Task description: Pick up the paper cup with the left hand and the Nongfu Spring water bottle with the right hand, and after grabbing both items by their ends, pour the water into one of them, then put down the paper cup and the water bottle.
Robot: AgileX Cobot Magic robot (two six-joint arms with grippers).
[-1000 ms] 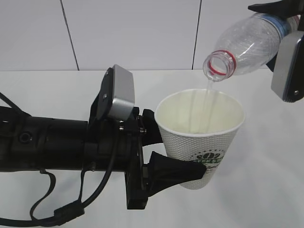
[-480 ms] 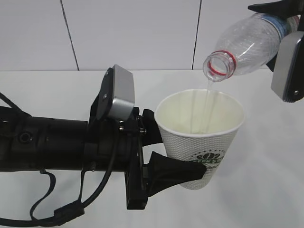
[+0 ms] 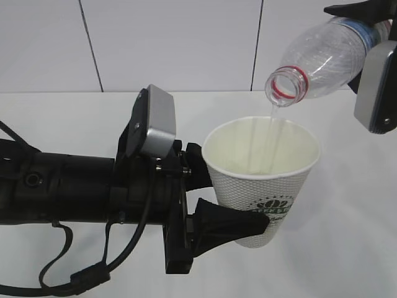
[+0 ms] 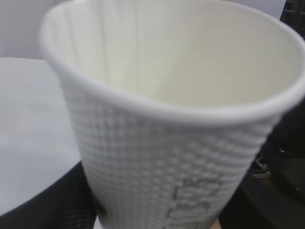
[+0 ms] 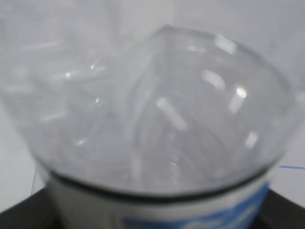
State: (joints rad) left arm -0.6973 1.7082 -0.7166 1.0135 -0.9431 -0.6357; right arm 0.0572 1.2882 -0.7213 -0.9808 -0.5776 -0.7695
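Left jaws (image 3: 239,214) clamping paper cup (image 3: 263,186), right jaws gripping tilted bottle (image 3: 325,56) – water (image 3: 268,139) streaming in

Left arm (image 3: 68,186): black cylindrical forearm, matte, with a small round recess on its side. Silver-grey rectangular box with rounded corners (image 3: 158,121) mounted on top near the wrist. Black bracket plate behind the left hand (image 3: 232,198), with small screws; two black wedge-shaped fingers (image 3: 226,226). Black cable (image 3: 118,248) looped beneath, with a moulded ferrite-like lump. Right hand (image 3: 366,25): black parts, silver-grey box (image 3: 375,84) with dark edge.
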